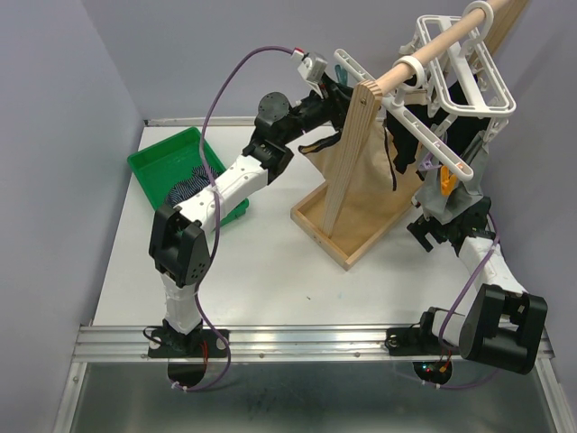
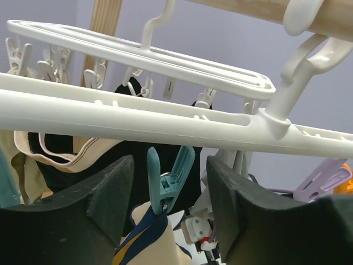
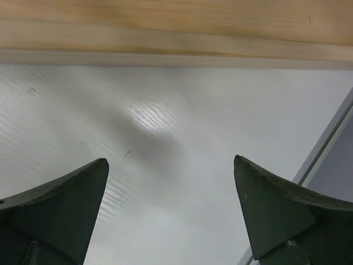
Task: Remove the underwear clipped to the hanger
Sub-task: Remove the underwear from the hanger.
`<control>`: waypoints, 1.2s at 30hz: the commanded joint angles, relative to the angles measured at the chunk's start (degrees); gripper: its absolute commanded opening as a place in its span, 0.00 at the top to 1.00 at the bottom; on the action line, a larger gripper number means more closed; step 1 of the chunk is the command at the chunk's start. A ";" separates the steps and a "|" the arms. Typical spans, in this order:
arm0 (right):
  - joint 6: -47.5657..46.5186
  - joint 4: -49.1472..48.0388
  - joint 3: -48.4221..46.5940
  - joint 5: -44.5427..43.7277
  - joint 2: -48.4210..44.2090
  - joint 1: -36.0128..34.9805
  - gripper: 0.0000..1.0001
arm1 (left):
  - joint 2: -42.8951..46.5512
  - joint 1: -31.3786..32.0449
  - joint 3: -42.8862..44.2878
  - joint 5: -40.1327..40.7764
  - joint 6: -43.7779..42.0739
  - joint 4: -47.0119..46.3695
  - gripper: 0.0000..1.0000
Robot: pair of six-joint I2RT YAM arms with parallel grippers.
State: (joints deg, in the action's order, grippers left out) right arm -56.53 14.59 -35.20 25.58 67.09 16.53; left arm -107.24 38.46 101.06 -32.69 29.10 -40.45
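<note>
Aloft, left gripper [image 2: 170,171] flanking teal clip [image 2: 165,190]

The slotted plastic clip hanger [image 2: 138,118] is white, with one teal clothes-peg [image 2: 168,179] and one lilac peg [image 2: 320,179] among its white ones. Under the teal peg is a beige cloth garment with a navy edge and a mustard-yellow stripe. Behind it is a black cloth garment [image 2: 129,148], edged in beige further along. A tan cloth garment [image 1: 365,180] hangs against the pale wooden stand [image 1: 334,225]. The shallow plastic tray [image 1: 153,167] is bright green and holds a navy, pale-striped cloth [image 1: 185,191]. The table top [image 1: 270,280] is white, the walls are lavender, and the thin looping cable [image 1: 225,90] is purple.
</note>
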 commanded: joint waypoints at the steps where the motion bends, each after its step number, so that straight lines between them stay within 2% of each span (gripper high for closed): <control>1: 0.46 1.06 -2.33 1.84 -0.82 0.43 0.00 | 1.16 0.30 2.83 1.84 -1.42 -2.97 0.42; 3: 0.46 1.06 -2.42 1.84 -0.82 0.43 0.00 | 1.07 0.30 3.01 2.19 -1.50 -2.97 0.51; 4: 0.46 1.06 -2.24 1.93 -0.82 0.43 0.00 | 0.98 0.30 3.09 2.19 -1.59 -2.97 0.61; 6: 0.46 1.06 -2.33 2.01 -0.82 0.43 0.00 | 0.89 0.30 3.18 2.01 -1.68 -2.97 0.73; 7: 0.46 1.14 -2.42 2.01 -0.82 0.43 0.00 | 0.89 0.30 3.27 1.93 -1.85 -2.97 0.83; 9: 0.46 1.14 -2.42 1.93 -0.82 0.43 0.00 | 1.07 0.30 3.18 1.75 -2.03 -2.97 0.89; 11: 0.46 1.14 -2.42 1.84 -0.91 0.43 0.00 | 1.33 0.30 3.01 1.75 -2.12 -2.97 0.90; 12: 0.46 1.14 -2.33 1.84 -0.91 0.43 0.00 | 1.42 0.30 2.92 1.49 -2.29 -2.97 0.89; 14: 0.37 1.23 -2.33 1.66 -0.91 0.43 0.00 | 1.86 0.30 2.57 1.14 -2.73 -2.97 0.77; 15: 0.37 1.14 -2.24 1.58 -1.00 0.43 0.00 | 2.12 0.30 2.22 1.13 -3.00 -2.97 0.66; 16: 0.28 1.23 -2.24 1.49 -1.00 0.43 0.00 | 2.99 0.22 1.17 1.40 -3.43 -2.97 0.46; 19: 0.20 1.32 -2.33 0.52 -1.08 0.43 0.00 | 4.93 0.04 -2.07 2.98 -6.07 -2.97 0.26; 24: 0.11 1.58 -2.77 -0.27 -1.17 0.34 0.00 | 9.67 -1.19 -6.56 4.73 -9.76 -2.36 0.21; 29: -2.52 5.97 -3.73 0.26 -0.91 0.43 0.00 | 14.95 -3.29 -12.98 6.93 -15.91 -0.43 0.16; 33: -8.67 11.76 -4.61 0.17 -0.82 0.43 0.00 | 18.20 -4.97 -18.16 8.60 -19.25 0.37 0.15; 36: -15.68 19.66 -6.54 0.78 -0.21 0.43 0.00 | 20.93 -5.23 -24.04 11.14 -22.85 0.37 0.14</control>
State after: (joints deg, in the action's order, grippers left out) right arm -61.63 23.59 -36.38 24.62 67.11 16.53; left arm -90.21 33.80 81.80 -24.67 12.08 -38.13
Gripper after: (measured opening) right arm 0.999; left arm 0.854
